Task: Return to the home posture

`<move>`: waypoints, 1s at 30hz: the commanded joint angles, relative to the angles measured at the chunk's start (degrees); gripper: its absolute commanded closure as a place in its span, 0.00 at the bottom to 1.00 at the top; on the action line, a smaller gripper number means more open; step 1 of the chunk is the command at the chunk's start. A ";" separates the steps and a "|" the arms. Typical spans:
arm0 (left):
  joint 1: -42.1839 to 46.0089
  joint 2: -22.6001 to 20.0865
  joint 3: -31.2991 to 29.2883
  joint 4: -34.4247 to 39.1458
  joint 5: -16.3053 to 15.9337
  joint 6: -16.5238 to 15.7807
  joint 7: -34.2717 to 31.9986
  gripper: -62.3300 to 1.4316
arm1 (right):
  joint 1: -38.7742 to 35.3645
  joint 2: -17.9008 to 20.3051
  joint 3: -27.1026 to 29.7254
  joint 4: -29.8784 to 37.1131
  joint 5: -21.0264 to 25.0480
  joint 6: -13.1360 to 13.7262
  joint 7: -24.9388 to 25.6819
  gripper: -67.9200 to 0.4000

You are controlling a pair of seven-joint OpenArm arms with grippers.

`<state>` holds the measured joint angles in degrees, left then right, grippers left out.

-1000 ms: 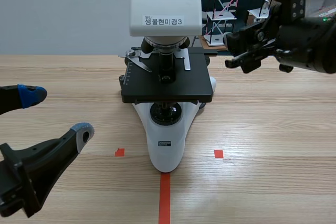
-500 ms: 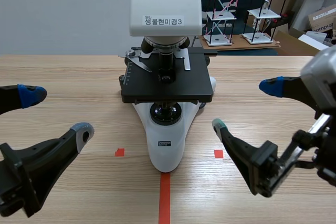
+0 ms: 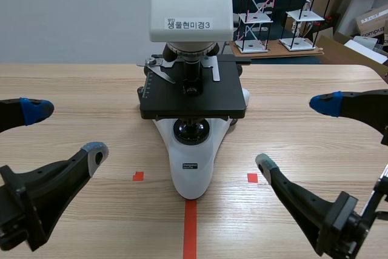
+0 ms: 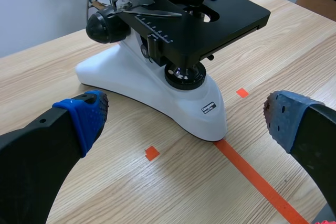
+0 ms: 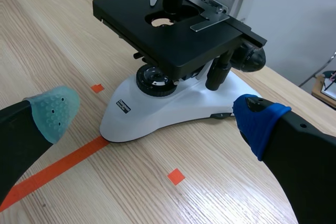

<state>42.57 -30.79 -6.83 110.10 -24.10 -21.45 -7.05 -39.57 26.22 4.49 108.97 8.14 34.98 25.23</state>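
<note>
Black fingers fill the near corners of the scene: the left gripper [image 3: 65, 130] at 8 o'clock and the right gripper [image 3: 295, 133] at 4 o'clock, both low over the wooden table [image 3: 73, 83]. Each has its jaws spread wide with nothing between them. On each gripper a blue pad [image 3: 33, 108] is the upper tip and a grey-green one [image 3: 94, 150] the lower.

Between the grippers an orange-red tape line [image 3: 190, 228] runs from 6 o'clock toward 12. Two small tape squares [image 3: 138, 176] flank it at 9 and 3 o'clock.

The task has no object of its own, only the arms. What matters is how they sit around the microscope [image 3: 193, 104]. It stands dead centre with its long axis on the 6–12 line, its narrow white foot at 6 o'clock touching the tape's far end. From the left jaws it lies at about 3 o'clock, from the right jaws at about 9. Both are apart from it, and the right gripper's lower tip looks slightly nearer the foot.

The two arms roughly mirror each other, so the home posture seems reached or nearly so. Any last adjustment should draw toward 6 o'clock, away from the foot.

Far off at 1 o'clock, wire racks [image 3: 254, 10] stand beyond the table.
</note>
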 commanded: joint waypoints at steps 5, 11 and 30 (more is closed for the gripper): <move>0.42 0.28 -0.31 0.35 -0.52 -0.09 -0.72 0.00 | 0.70 0.44 0.07 0.17 0.57 0.04 0.68 0.04; 0.42 0.28 -0.31 0.35 -0.52 -0.09 -0.61 0.00 | 0.70 0.44 0.07 0.22 -0.02 0.04 0.74 0.04; 0.42 0.28 -0.31 0.35 -0.52 -0.09 -0.59 0.00 | 0.70 0.44 0.07 0.22 -0.24 0.02 1.31 0.04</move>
<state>42.57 -30.79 -6.83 110.10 -24.10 -21.45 -7.05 -39.55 26.22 4.49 108.97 7.05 35.18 25.61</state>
